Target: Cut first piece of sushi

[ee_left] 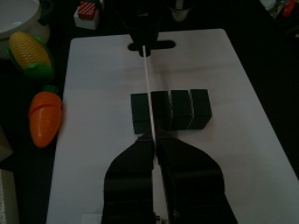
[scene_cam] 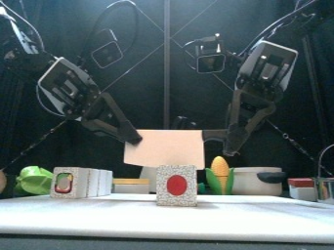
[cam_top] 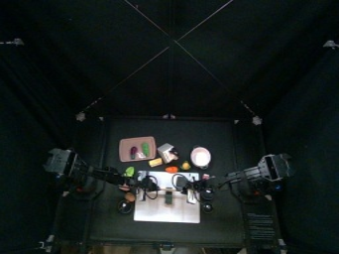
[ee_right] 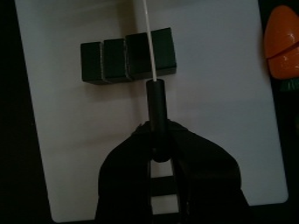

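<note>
**Lining the knife over the first sushi seam**

Starting at the left, the left gripper [ee_left: 160,179] looks closed, pinching one end of a knife blade [ee_left: 149,96] that runs straight away from it across the white board [ee_left: 100,105]. The sushi [ee_left: 170,109], a dark roll in segments, lies on the board between the two arms, its long axis crosswise to the blade. The blade passes over it near one end, by the first seam. The right gripper [ee_right: 163,171] is closed on the knife's black handle [ee_right: 156,109], just short of the sushi. I judge a downward press would cut here.
</note>
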You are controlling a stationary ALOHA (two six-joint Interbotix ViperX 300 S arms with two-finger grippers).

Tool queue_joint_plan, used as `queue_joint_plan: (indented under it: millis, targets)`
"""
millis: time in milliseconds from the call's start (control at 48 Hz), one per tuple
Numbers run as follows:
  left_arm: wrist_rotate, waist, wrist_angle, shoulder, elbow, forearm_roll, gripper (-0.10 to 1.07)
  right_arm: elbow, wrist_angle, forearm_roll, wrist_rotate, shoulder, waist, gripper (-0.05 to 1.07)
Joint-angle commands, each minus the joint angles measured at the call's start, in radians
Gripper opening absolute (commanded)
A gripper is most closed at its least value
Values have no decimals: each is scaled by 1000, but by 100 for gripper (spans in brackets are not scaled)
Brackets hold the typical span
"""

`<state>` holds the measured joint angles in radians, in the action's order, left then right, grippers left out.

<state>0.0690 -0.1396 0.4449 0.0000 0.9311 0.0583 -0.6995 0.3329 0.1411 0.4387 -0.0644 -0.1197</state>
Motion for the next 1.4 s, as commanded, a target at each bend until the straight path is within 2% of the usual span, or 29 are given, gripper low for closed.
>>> queue_joint_plan:
  millis: [0, 396, 667, 979, 1375]
  targets:
    - [0, -5, 5, 6, -26, 0, 35, 14, 5, 2, 2, -12, 6, 31]
    - [2, 0, 5, 100, -74, 0, 35, 18, -2, 6, 0, 44, 8, 31]
    - [-5, 2, 5, 137, -78, 15, 35, 18, -17, 5, 0, 80, 8, 31]
    - [6, 6, -21, 137, -78, 34, 35, 20, -11, 8, 2, 83, 14, 31]
    - [9, 74, -32, 127, -80, 17, 35, 28, -9, 32, 2, 72, 69, 31]
